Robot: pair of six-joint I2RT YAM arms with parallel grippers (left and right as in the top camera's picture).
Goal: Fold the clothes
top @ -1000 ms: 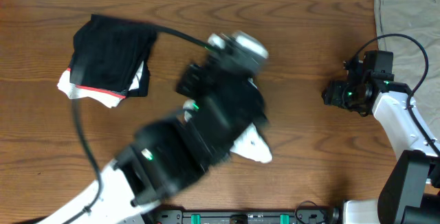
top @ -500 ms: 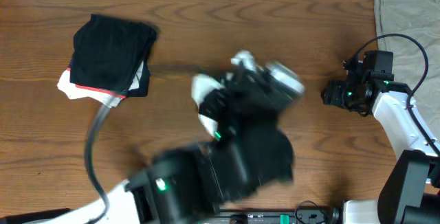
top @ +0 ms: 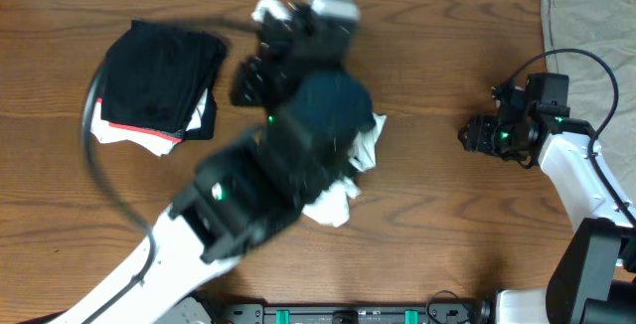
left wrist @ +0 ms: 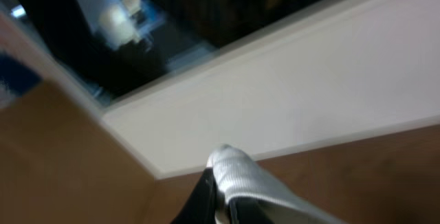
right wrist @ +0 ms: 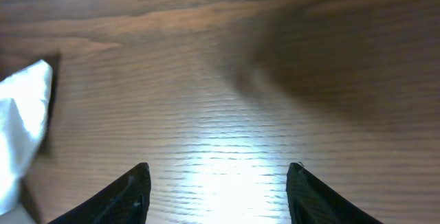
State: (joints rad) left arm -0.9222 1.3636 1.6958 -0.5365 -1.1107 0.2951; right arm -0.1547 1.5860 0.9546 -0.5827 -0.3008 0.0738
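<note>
**Left arm lifts white T-shirt, right arm idle**

The left gripper (top: 264,16) is up near the far edge of the table (top: 447,235), its arm motion-blurred across the middle. Its jaws are closed on a pinch of the white T-shirt (top: 366,143). The left wrist view shows white ribbed fabric (left wrist: 237,176) clamped between the dark fingers. The rest of the shirt is bunched under the arm at table centre, with white folds poking out on the right and lower side. No lettering is visible.

The right gripper (top: 469,135) sits well apart to the right. Its jaws are spread with nothing between them, only bare wood below (right wrist: 216,193). A white edge of the shirt (right wrist: 24,114) shows at the left of the right wrist view.

A black folded garment (top: 159,71) with a red edge lies far left. An olive-grey cloth (top: 586,26) lies in the far-right corner.
</note>
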